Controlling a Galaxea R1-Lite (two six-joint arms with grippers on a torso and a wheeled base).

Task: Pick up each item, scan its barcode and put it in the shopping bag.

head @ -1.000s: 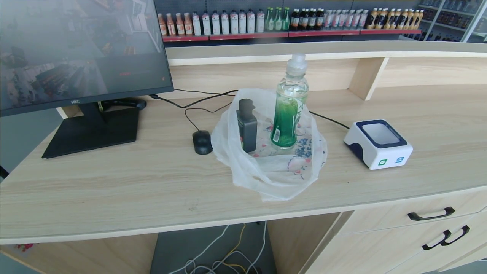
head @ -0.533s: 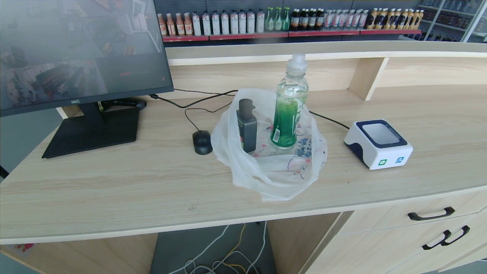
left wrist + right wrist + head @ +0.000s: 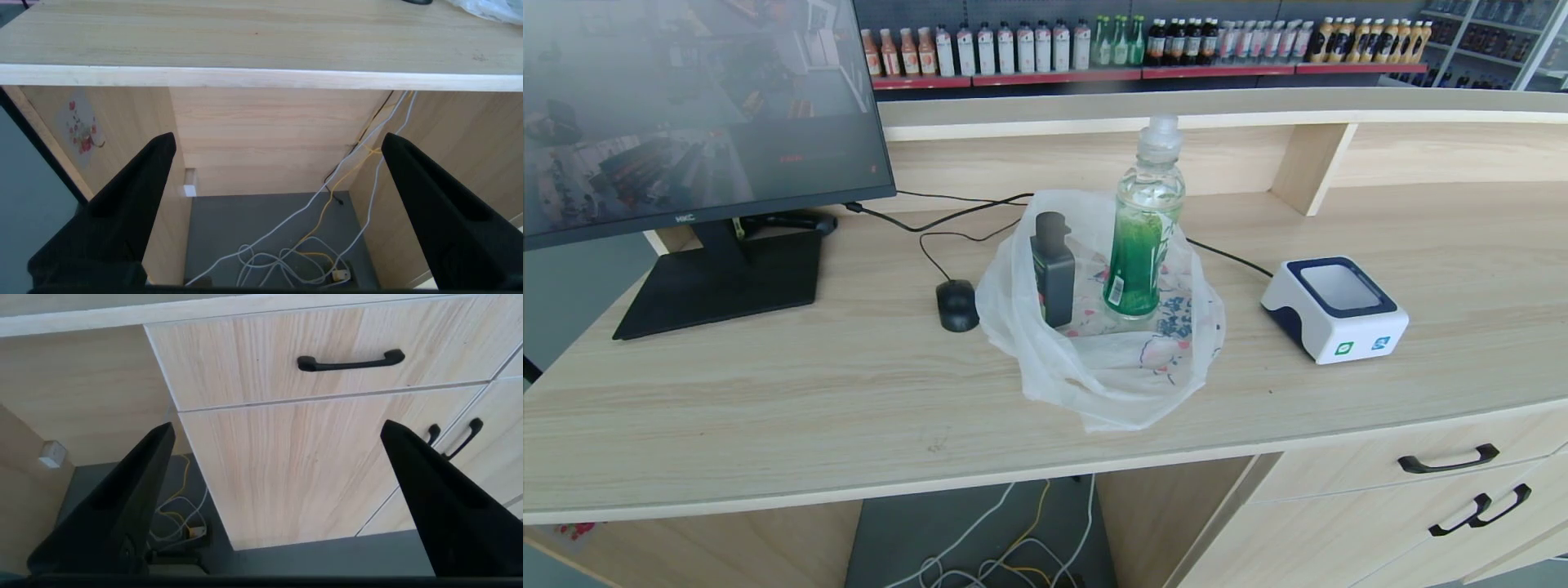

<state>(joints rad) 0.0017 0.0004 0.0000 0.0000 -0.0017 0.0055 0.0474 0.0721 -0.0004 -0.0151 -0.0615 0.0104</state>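
Shopping bag (image 3: 1111, 384) sits open mid-counter (image 3: 768, 408), holding a dark bottle (image 3: 1054, 273) and a taller green bottle (image 3: 1139, 245), both upright and apart, with the scanner (image 3: 1335, 310) near its right side. My left pincer (image 3: 278, 143) gapes wide below the counter edge; my right pincer (image 3: 278, 429) is wide too, facing the drawers (image 3: 327, 367). Dark bottle's foot is partly veiled by the bag's wall.

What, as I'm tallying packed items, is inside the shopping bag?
A green-labelled drink bottle and a dark bottle stand upright inside the shopping bag; its crumpled front leaves the printed floor in view.
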